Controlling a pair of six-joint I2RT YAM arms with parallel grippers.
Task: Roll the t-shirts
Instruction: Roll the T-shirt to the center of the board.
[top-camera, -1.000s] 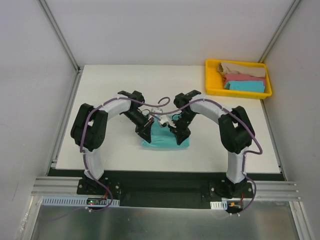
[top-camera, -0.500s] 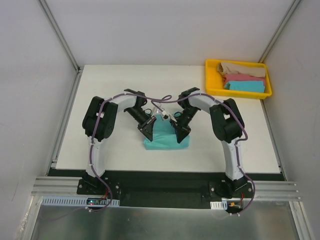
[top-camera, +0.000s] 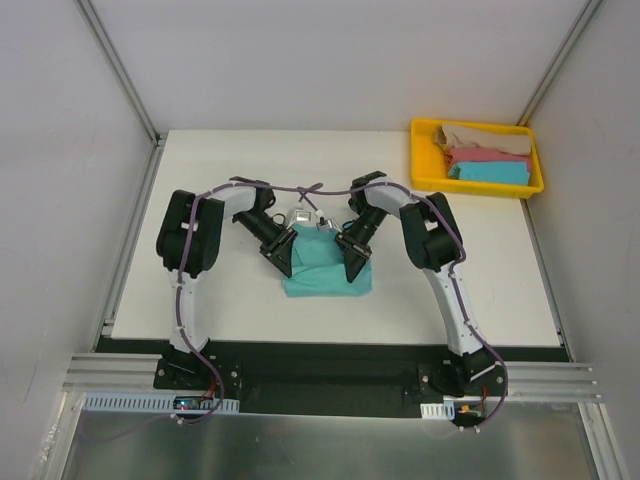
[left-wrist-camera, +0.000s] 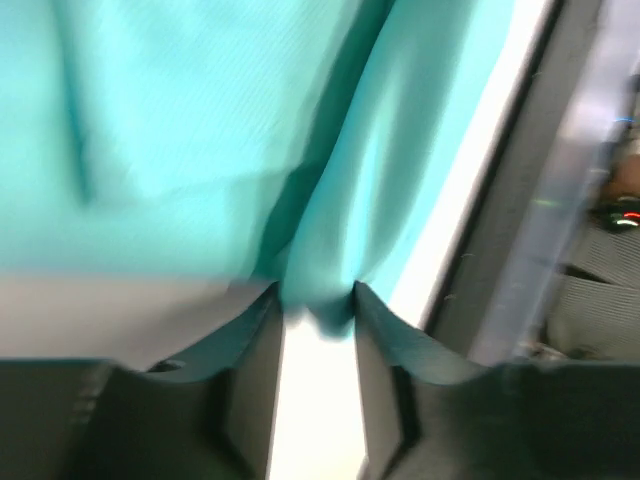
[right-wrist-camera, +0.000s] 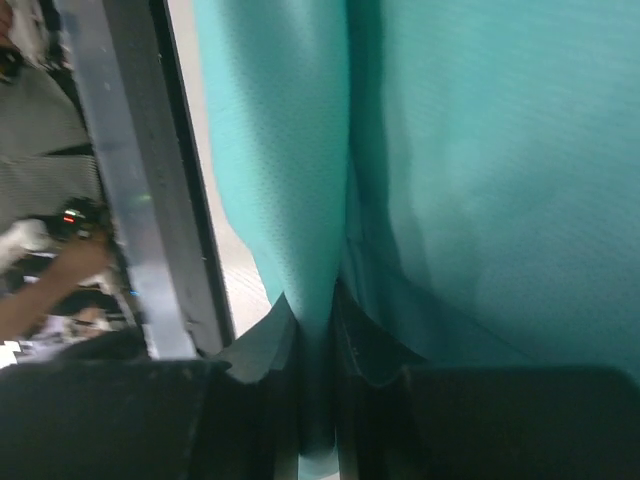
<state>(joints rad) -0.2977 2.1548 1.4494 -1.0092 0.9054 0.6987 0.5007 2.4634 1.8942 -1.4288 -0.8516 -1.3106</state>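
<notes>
The sea-green t-shirt (top-camera: 322, 278) lies bunched on the surface (top-camera: 220, 180). The right hand (right-wrist-camera: 315, 305) is clamped on a fold of it. The left hand (left-wrist-camera: 317, 298) stands parted around another fold.

Scanning all 3 views and there is nothing to read. The sea-green t-shirt (top-camera: 325, 272) at centre is plain cloth with no print or tag showing. The yellow tray (top-camera: 430, 184) up at 1 o'clock carries no legible label, brand or number.
</notes>
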